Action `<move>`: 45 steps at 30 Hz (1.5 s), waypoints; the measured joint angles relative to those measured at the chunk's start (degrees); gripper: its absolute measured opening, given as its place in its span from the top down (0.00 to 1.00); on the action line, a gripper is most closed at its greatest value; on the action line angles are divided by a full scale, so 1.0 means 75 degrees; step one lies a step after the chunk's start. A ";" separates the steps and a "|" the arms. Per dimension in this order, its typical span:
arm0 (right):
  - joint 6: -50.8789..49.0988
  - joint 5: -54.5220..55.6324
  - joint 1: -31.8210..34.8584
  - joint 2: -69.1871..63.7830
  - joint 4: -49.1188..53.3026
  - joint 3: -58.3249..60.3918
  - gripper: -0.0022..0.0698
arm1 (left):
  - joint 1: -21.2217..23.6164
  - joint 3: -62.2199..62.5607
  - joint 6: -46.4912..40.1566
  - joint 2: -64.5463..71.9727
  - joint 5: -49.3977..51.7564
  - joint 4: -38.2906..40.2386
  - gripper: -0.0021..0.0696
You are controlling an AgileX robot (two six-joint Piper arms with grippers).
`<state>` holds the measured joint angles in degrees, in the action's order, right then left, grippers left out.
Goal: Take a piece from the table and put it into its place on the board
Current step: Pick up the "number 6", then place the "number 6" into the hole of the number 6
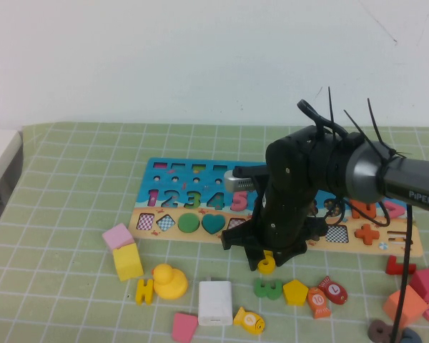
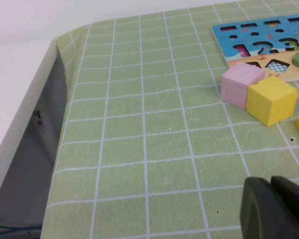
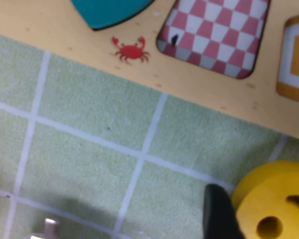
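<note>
One yellow "6" piece (image 1: 267, 264) sits under the right gripper (image 1: 266, 259) from the high view, on the table (image 1: 71, 179) just short of the board (image 1: 173, 171), long axis running toward the board, loop nearest the robot. Left wrist view: left gripper (image 2: 274, 209), fingers pressed together, above bare mat. Right wrist view: a dark finger beside the piece's loop, board edge just beyond.

Left hand (image 2: 274, 206) over table (image 2: 139, 149), pink block (image 2: 237, 84) touching yellow block (image 2: 271, 99), board (image 2: 269, 35) behind
</note>
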<state>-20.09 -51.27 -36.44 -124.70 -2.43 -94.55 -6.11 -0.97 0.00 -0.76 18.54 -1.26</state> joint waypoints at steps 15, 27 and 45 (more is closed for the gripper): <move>0.0600 -0.0965 0.0000 0.0000 0.0131 -0.0985 0.57 | 0.0000 0.0000 0.0000 0.0000 0.0013 0.0000 0.97; 0.0298 -0.0029 0.0000 -0.0436 0.1698 -0.2180 0.57 | 0.0000 0.0000 0.0000 0.0000 0.0013 0.0000 0.97; -0.0066 0.0368 0.0452 -0.0978 0.1609 -0.2406 0.57 | 0.0000 0.0000 0.0000 0.0000 0.0013 -0.0005 0.97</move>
<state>-20.58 -48.51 -33.05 -132.04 9.64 -112.59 -6.11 -0.97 0.00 -0.76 18.64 -1.30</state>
